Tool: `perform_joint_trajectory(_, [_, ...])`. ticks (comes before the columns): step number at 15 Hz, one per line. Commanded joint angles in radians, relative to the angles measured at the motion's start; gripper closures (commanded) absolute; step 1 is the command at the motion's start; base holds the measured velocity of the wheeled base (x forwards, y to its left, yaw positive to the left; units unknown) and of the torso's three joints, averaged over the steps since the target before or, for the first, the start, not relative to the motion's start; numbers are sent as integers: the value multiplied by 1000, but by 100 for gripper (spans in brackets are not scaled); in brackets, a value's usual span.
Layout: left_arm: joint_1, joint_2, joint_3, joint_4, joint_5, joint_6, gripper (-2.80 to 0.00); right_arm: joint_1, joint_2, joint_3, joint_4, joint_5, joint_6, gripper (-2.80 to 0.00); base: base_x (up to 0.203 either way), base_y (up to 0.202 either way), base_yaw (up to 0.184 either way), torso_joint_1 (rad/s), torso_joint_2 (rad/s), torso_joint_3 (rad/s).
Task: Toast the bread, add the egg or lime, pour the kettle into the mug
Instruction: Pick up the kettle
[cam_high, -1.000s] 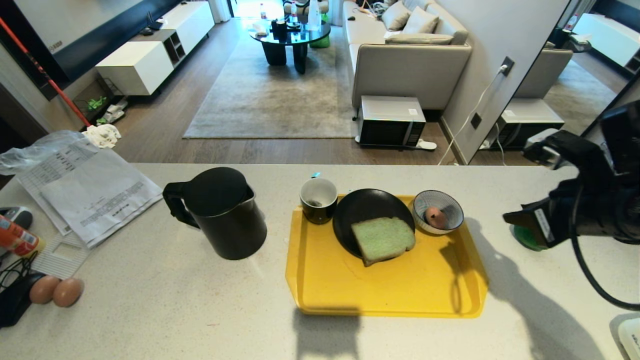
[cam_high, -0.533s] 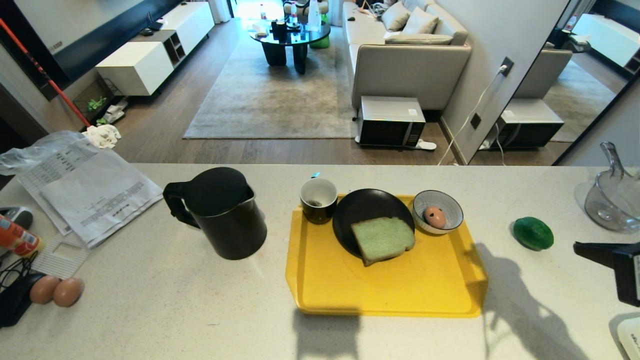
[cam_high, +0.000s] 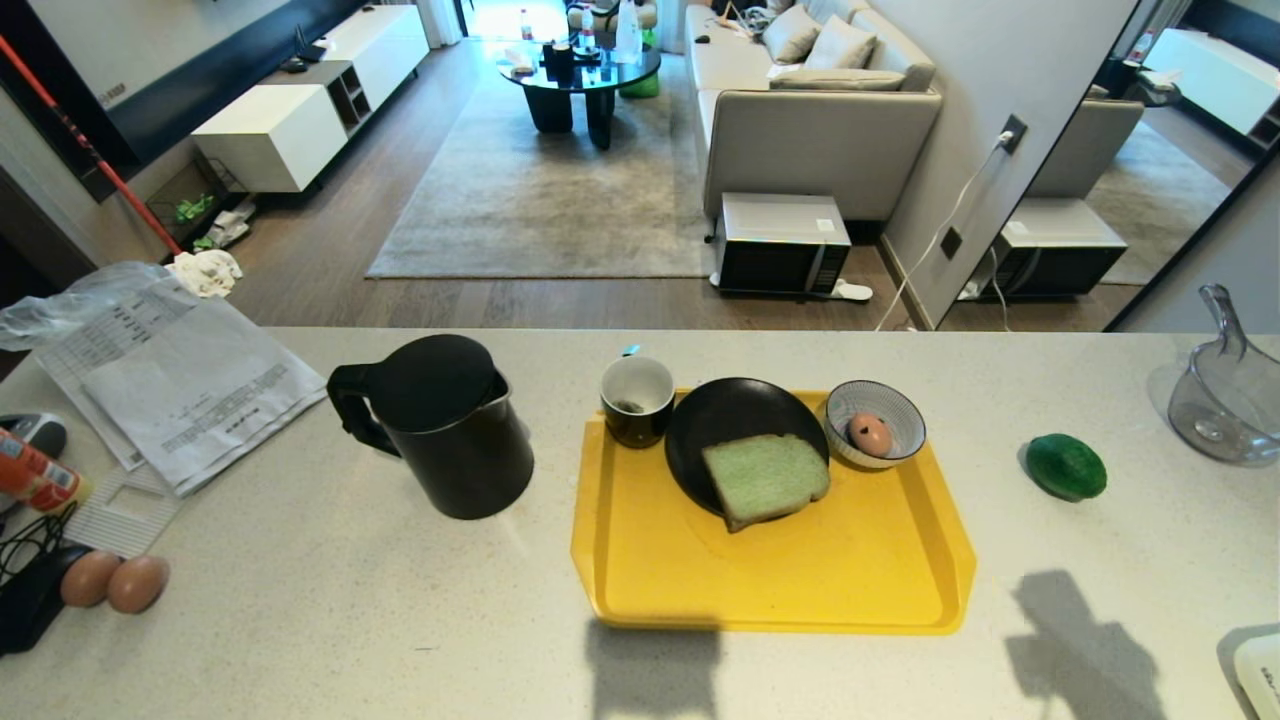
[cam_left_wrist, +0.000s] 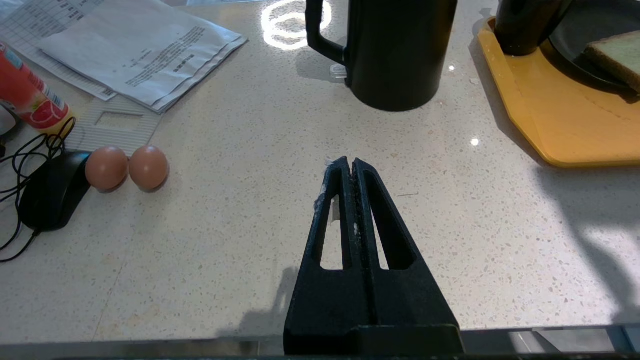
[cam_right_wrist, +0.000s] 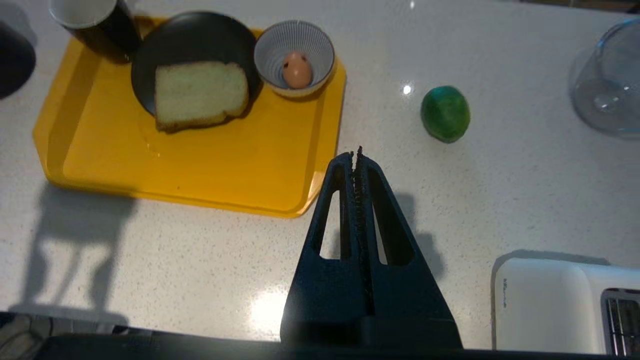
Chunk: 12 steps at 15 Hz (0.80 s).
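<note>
On the yellow tray (cam_high: 780, 590) a pale green bread (cam_high: 765, 479) slice lies on a black plate (cam_high: 735, 412). The egg (cam_high: 870, 434) rests in a striped bowl (cam_high: 900, 400), and the black mug (cam_high: 637, 400) stands at the tray's far left corner. The dark kettle (cam_high: 440, 425) stands left of the tray. The lime (cam_high: 1066, 466) lies on the counter to the tray's right. My right gripper (cam_right_wrist: 356, 156) is shut and empty, near the tray's near right corner, short of the lime (cam_right_wrist: 445, 113). Also shut and empty, my left gripper (cam_left_wrist: 349, 164) hangs over bare counter short of the kettle (cam_left_wrist: 395, 50). Neither arm shows in the head view.
Papers (cam_high: 180, 385) lie at the far left, two brown eggs (cam_high: 112, 582) and a black mouse (cam_left_wrist: 50, 190) near the left front. A clear glass vessel (cam_high: 1225, 395) stands at the far right. A white toaster (cam_right_wrist: 565, 305) sits at the near right corner.
My right arm has pulled back out of the head view toward the near right; only its shadow stays on the counter. The lime it covered now shows.
</note>
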Motion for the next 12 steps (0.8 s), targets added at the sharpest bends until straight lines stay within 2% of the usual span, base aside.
perform_joint_trajectory(1, [0,-2,17,-1,0,1,0,-35,-188,35,-4,-2,3,0,0,0,0,0,0,0])
perform_joint_trajectory(7, [0,-2,17,-1,0,1,0,-171,-440,133,-5,5,6,0,0,0,0,0,0,0])
perform_joint_trajectory(12, [0,-2,17,-1,0,1,0,-187,-539,301,-55,14,-2,0,0,0,0,0,0,0])
